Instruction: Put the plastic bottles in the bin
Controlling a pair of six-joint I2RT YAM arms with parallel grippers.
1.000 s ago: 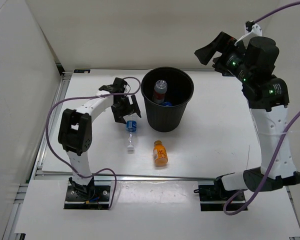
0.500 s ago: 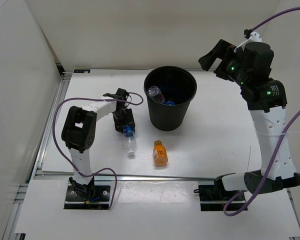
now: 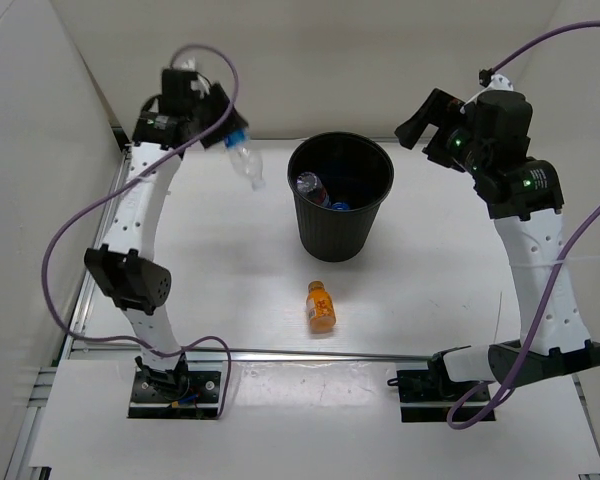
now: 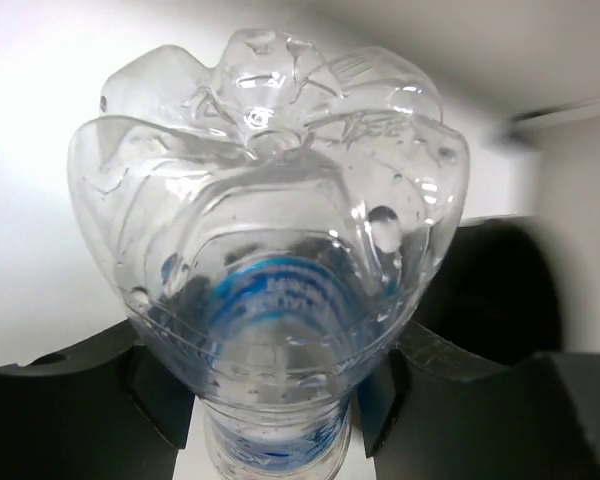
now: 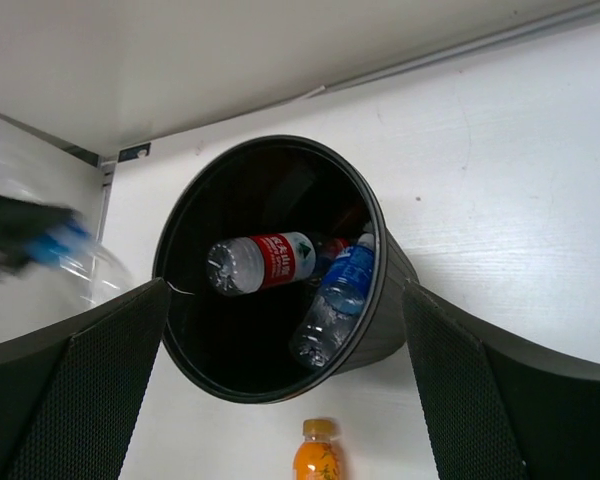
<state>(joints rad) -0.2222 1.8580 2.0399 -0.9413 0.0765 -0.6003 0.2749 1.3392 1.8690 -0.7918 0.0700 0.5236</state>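
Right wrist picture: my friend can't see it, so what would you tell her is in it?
A big black bin, seen from above, holds a red-labelled bottle and a blue-labelled bottle lying inside. An orange bottle sits on the white table near the bin, and a blurry clear bottle shows at the left edge.

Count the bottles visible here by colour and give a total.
Clear blue-labelled plastic bottles: 2, one in the left gripper, one in the round black plastic bin
Red-labelled clear plastic bottle, in the bin: 1
Stubby orange plastic bottle: 1
Total: 4
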